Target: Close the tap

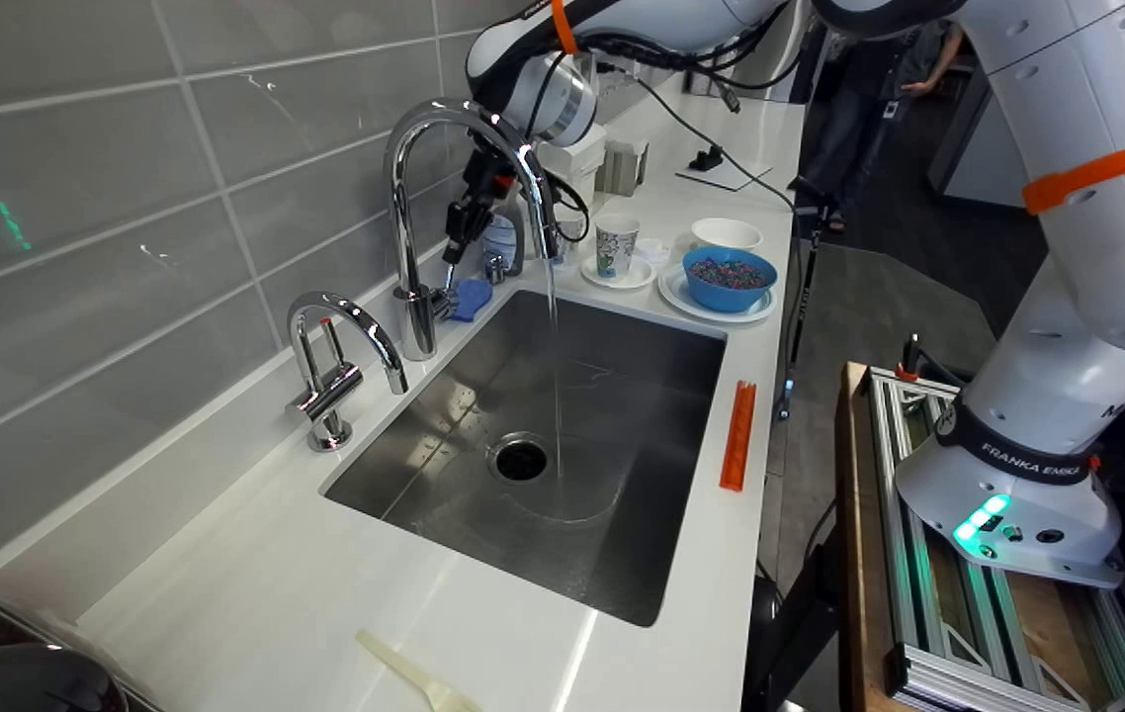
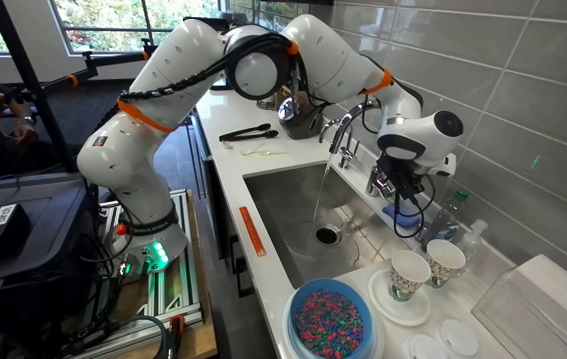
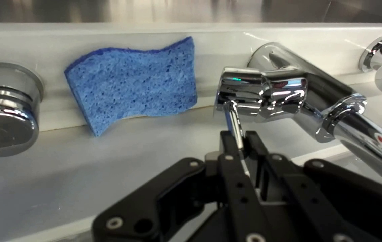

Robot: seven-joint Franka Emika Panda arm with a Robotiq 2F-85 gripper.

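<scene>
the gripper has its fingers standing close together, one to each side of a slim chrome lever, and appears to hold it between them. the lever juts from the side of the tap, the tall gooseneck that rises from the counter between the sink and the tiled wall; a blue sponge rests near it.

as for progress, the lever seems reached and gripped, but the tap is not off: a thin stream of water falls from the spout into the sink, just beside the drain. what is left, as it looks, is to turn the lever until the flow stops, then let go and back away. which way it must turn cannot be told from here.

the hold can be read only in the wrist view, which shows neither the spout's mouth nor the water. both exterior views show the stream, and the shorter tap with no water coming from it. in an exterior view the end of the arm hides the fingers, yet that same view alone shows the black tongs on the counter.
</scene>
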